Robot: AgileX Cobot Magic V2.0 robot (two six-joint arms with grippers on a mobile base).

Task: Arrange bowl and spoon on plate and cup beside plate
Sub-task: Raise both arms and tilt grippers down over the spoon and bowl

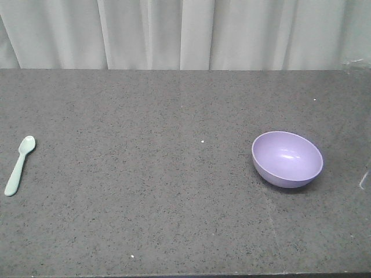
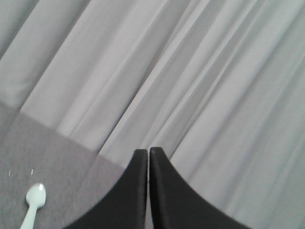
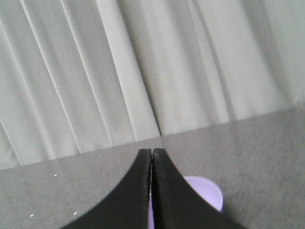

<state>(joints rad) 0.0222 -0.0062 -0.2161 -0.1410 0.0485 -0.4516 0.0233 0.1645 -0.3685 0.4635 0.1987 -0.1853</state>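
Note:
A lavender-purple bowl [image 1: 287, 158] stands upright on the right side of the dark speckled table [image 1: 145, 185]. A pale mint spoon [image 1: 19, 164] lies at the table's far left, scoop pointing away. My left gripper [image 2: 148, 150] is shut and empty, held above the table with the spoon [image 2: 34, 204] below and to its left. My right gripper [image 3: 151, 151] is shut with nothing in it, and the bowl [image 3: 206, 191] shows partly behind its fingers. Neither gripper appears in the front view. The plate and the cup are out of view.
Pale grey curtains [image 1: 185, 32] hang along the table's far edge. The table's front edge runs along the bottom of the front view. A small pale object [image 1: 364, 180] shows at the right border.

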